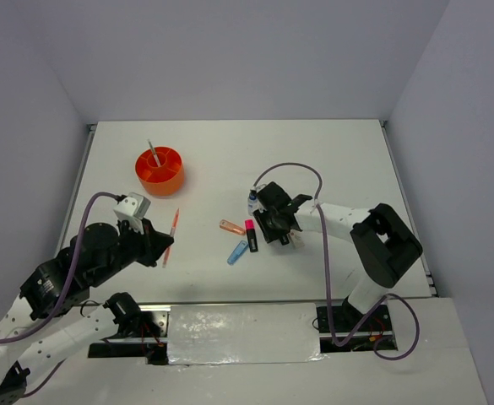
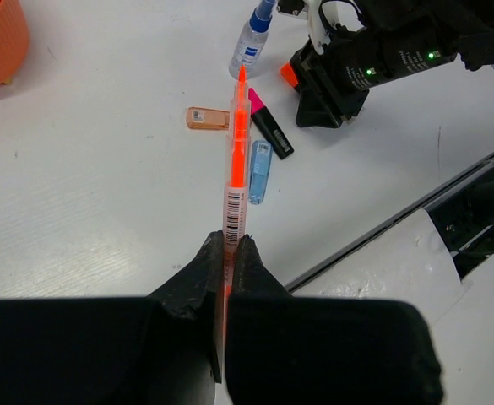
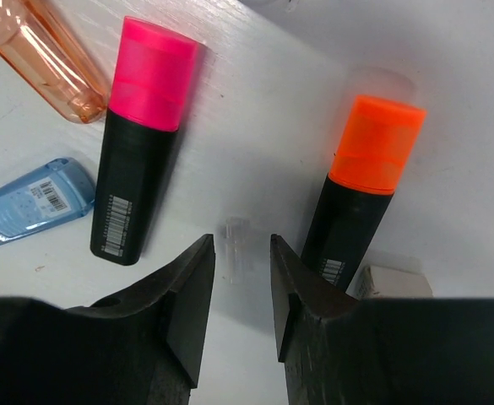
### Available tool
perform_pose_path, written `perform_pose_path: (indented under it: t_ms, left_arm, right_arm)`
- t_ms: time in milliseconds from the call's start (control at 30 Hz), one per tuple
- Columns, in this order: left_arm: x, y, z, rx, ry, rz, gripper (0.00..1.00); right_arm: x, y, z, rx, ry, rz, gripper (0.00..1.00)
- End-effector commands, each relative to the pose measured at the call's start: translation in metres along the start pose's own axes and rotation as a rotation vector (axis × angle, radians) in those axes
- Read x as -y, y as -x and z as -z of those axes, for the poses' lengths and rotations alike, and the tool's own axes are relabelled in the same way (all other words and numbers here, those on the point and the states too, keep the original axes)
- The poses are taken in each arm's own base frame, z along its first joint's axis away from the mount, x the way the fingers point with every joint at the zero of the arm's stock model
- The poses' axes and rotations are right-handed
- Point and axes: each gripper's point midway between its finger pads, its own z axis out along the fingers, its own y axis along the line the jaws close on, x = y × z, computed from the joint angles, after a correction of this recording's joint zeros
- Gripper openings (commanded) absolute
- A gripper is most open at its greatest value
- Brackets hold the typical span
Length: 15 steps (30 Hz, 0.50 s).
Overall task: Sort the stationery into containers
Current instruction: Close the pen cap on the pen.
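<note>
Pinched around its middle in the left gripper (image 2: 228,251), the thin orange pen (image 2: 236,169) points ahead, with the orange cup (image 1: 160,170) forward-left, nearer this arm; the right gripper (image 3: 240,253) hangs spread.

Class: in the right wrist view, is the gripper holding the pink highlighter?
No, the right gripper is open, gripping nothing, with the pink highlighter lying beside it.

White desk (image 1: 331,160) enclosed on three sides by plain pale grey walls (image 1: 247,59); lighting even, shadows soft
</note>
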Motion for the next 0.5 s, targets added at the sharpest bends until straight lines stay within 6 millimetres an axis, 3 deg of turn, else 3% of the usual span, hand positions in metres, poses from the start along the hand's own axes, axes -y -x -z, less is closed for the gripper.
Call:
perform_pose_path:
  t_ms: [0,333,467]
  left_arm:
    - [0.008,0.01,-0.001,0.037,-0.041,-0.019,0.0]
    - [0.008,0.012,0.002,0.049,-0.041,-0.012,0.0]
    - [0.007,0.012,0.002,0.051,-0.039,-0.012,0.0]
  right_arm:
    - [-0.002,0.002,-0.008,0.0,0.009,0.007,0.38]
    - [-0.012,-0.011,-0.007,-0.043,0.026,0.015,0.29]
    - [-0.01,-0.015,-0.009,-0.055,0.007,0.009,0.1]
